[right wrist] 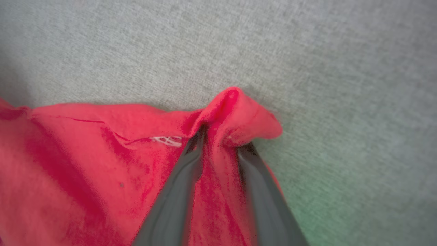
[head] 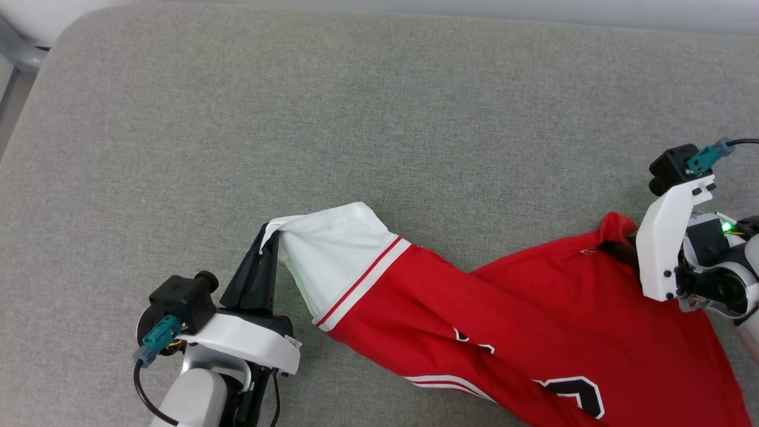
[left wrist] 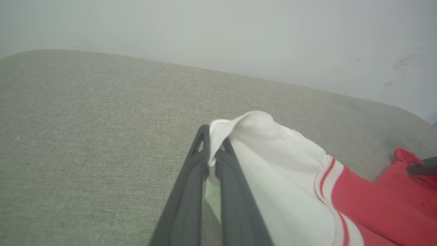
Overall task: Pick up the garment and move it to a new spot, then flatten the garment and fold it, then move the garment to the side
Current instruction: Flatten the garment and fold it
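The garment (head: 533, 314), a red jersey with a white sleeve, stripe trim and black lettering, lies stretched across the grey cushion from lower left to right. My left gripper (head: 270, 232) is shut on the tip of the white sleeve (left wrist: 273, 164), which drapes over its fingertips (left wrist: 205, 143). At the far right, my right gripper (head: 621, 249) grips the red edge. In the right wrist view, a raised fold of red cloth (right wrist: 235, 112) is bunched between its two fingers (right wrist: 191, 153), beside a small white logo (right wrist: 167, 140). The jersey's lower part runs out of the head view.
The grey fabric cushion (head: 356, 118) stretches wide behind the jersey, with a rounded back-left corner (head: 77, 29). A pale wall (left wrist: 218, 30) rises beyond its far edge. A dark finger of my right gripper (left wrist: 423, 169) shows at the left wrist view's right edge.
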Robot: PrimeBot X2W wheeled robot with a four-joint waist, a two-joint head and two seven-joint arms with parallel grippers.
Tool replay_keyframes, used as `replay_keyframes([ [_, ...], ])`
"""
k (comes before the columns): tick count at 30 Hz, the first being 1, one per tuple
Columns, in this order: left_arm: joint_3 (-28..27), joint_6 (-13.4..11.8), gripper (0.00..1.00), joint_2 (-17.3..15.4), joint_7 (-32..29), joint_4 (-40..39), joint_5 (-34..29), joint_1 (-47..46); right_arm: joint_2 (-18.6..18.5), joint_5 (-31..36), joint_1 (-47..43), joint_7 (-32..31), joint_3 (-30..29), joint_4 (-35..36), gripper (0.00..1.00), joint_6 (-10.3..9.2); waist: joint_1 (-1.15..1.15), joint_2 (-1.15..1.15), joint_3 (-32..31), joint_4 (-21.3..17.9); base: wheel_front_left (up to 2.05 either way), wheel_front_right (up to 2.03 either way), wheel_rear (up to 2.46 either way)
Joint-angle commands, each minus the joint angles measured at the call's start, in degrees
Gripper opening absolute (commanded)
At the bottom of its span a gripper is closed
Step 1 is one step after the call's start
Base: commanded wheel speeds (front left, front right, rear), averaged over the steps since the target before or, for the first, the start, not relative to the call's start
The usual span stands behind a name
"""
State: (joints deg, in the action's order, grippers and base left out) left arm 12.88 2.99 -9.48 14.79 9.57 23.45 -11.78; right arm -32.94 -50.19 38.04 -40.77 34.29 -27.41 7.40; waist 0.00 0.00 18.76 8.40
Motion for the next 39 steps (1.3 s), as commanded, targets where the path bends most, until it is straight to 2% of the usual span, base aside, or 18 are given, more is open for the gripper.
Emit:
replay_keyframes([
  [1,-0.10,-0.04,0.00,0.15,0.19,0.18,-0.07,-0.24,0.99,-0.51,-2.25,-0.57,2.57,-1.88,0.00,0.15,0.00,0.00,-0.30,-0.08,0.00,0.00,0.00],
  [7,-0.21,0.66,0.00,-1.07,-0.12,0.90,-0.09,-2.21,-1.28,-1.13,2.14,4.47,2.11,-2.85,0.00,0.03,0.00,0.00,-2.54,-0.27,0.00,0.00,0.00],
  [13,-1.14,1.36,0.00,-3.07,-4.09,2.94,1.18,-8.36,-1.48,3.03,5.94,12.69,-1.13,-5.17,0.00,0.06,0.00,0.00,-5.38,-1.02,0.00,0.00,0.00],
  [18,-0.60,2.44,0.00,-4.22,-9.28,8.01,2.21,-19.39,-0.20,7.68,9.72,18.57,-7.16,-9.21,0.00,0.05,0.00,0.00,-6.37,-1.10,0.00,0.00,0.00],
  [24,0.14,3.14,0.00,-4.82,-12.89,17.58,2.24,-34.76,1.86,13.84,17.04,22.74,-14.09,-12.54,0.00,0.04,0.00,0.00,-5.44,-2.25,0.00,0.00,0.00],
  [33,-0.18,3.29,0.00,-6.87,-9.81,30.89,-0.02,-57.39,4.84,24.48,32.13,26.70,-20.59,-14.00,0.00,0.02,0.00,0.00,-1.93,-5.22,0.00,0.00,0.00],
  [39,-0.42,3.60,0.00,-9.27,-7.41,35.76,-0.63,-68.22,7.68,29.97,42.04,29.28,-22.61,-15.52,0.00,0.02,0.00,0.00,0.32,-7.94,0.00,0.00,0.00],
])
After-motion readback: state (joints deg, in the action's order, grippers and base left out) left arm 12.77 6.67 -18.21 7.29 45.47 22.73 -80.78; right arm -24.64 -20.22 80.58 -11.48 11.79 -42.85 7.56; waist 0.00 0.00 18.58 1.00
